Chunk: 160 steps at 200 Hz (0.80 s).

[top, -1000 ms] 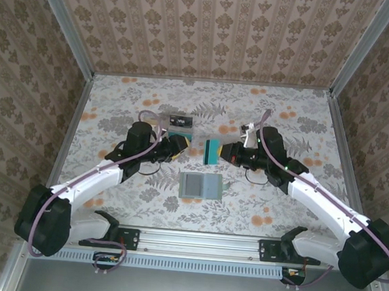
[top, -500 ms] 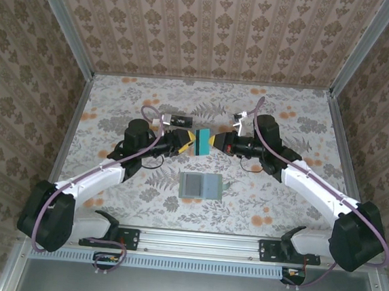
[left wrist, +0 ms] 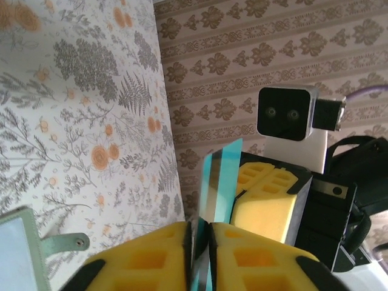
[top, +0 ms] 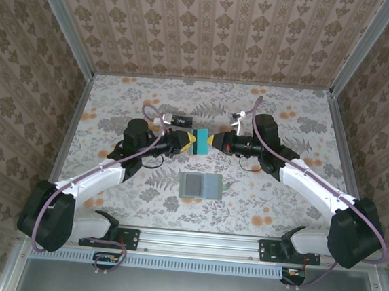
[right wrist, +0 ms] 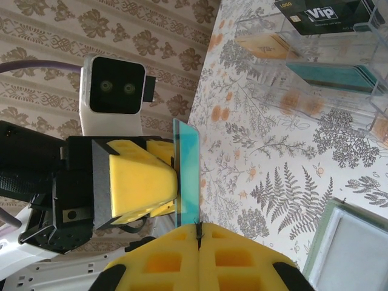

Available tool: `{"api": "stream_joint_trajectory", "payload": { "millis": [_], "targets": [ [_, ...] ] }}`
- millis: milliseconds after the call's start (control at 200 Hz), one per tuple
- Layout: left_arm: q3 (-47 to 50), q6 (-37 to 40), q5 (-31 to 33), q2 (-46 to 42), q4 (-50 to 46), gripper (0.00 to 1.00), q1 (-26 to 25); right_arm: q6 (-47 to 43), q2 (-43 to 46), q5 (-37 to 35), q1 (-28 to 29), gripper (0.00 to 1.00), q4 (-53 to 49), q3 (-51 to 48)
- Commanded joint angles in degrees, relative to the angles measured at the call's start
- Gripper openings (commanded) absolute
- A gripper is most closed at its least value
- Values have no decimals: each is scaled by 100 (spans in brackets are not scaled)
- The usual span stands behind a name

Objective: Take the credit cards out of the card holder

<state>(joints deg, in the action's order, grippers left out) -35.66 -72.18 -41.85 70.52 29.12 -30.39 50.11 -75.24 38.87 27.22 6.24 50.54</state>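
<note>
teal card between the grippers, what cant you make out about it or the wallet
- teal card print: nearly edge-on in both wrist views, too small in the top view.
- card holder pockets: too small in the top view to tell if cards remain, cut off by the frame edge in both wrist views.

Brown damask-papered walls (top: 218, 32) around a floral, fern-printed tabletop (top: 116, 101)
</note>
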Motion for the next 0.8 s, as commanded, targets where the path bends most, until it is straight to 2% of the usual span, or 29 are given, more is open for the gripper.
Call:
{"api": "stream_joint_trajectory", "payload": {
  "millis": [0, 30, 125, 215, 280, 350, 425, 445, 595, 710, 795],
  "targets": [
    [-96, 189, -109, -165, 3, 2, -46, 37, -112, 201, -42, 0, 176, 70],
    [-98, 209, -109, -198, -39, 0, -46, 25, -118, 204, -42, 3, 161, 69],
    [-122, 322, -102, -315, -231, 0, -38, -92, -134, 163, -54, 32, -6, 78],
    [-262, 697, -58, -486, -884, 0, 12, -246, -74, 78, -104, 59, -254, 56],
    [-464, 1145, -7, -620, -1654, 0, 65, -397, 18, -10, -170, 70, -481, 52],
    [-824, 1961, 119, -753, -2813, 0, 124, -545, 201, -112, -266, 81, -734, 37],
    [-1341, 3015, 454, -795, -4212, 0, 148, -744, 413, -271, -349, 93, -1044, 34],
    [-1463, 3286, 733, -790, -4508, 0, 148, -799, 473, -313, -364, 99, -1139, 39],
    [-2306, 5077, 1935, -566, -6123, 0, 155, -1209, 883, -733, -405, 100, -1756, 78],
    [-2784, 6334, 2892, -303, -6694, 0, 148, -1433, 1198, -1063, -404, 100, -2049, 60],
    [-2903, 7383, 3376, -178, -6729, 0, 82, -1561, 1454, -1278, -410, 100, -2157, -21]
  ]
}}
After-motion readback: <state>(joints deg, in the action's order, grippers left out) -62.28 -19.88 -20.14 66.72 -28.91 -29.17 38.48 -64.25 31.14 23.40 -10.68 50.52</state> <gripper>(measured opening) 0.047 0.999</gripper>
